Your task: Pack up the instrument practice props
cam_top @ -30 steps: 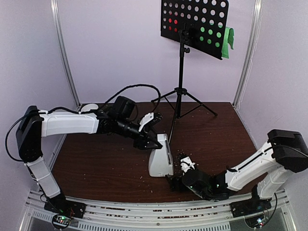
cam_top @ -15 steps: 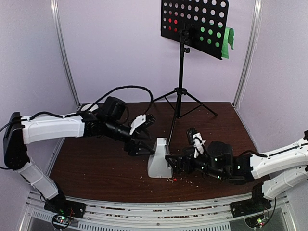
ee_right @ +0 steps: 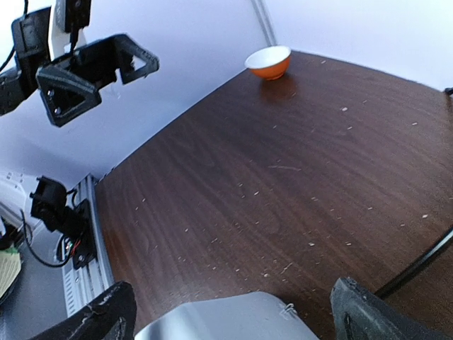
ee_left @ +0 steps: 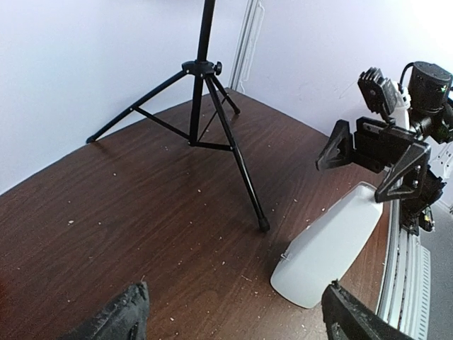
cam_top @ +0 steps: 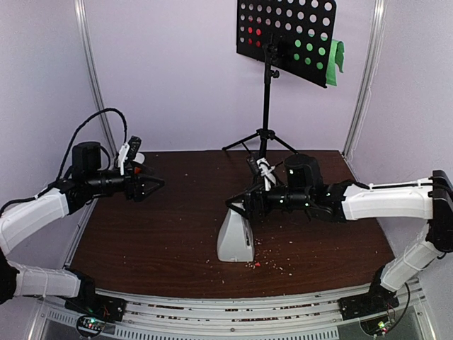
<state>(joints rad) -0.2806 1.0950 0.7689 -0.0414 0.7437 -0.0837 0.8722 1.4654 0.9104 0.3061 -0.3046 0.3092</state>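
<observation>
The black tripod music stand (cam_top: 267, 106) stands at the back, its perforated desk (cam_top: 287, 32) high up, with a red page (cam_top: 255, 32) and a green page (cam_top: 335, 57) behind the holes. The white pyramid metronome (cam_top: 236, 237) stands at mid-table. It also shows in the left wrist view (ee_left: 325, 248) and the right wrist view (ee_right: 212, 322). My right gripper (cam_top: 244, 205) is open, right over the metronome's top, its fingers (ee_right: 95, 319) wide apart. My left gripper (cam_top: 147, 185) is open and empty, far left of the metronome. The tripod legs (ee_left: 212, 120) show in the left wrist view.
A small orange-and-white bowl (ee_right: 267, 62) sits at the back left corner, partly hidden behind my left gripper in the top view (cam_top: 136, 159). Small crumbs are scattered over the brown table (cam_top: 184, 234). Metal posts and walls close in the sides and back.
My left arm has pulled back left, away from the metronome. My right arm has swung from the front edge up to the metronome's right, its gripper now over the top.
</observation>
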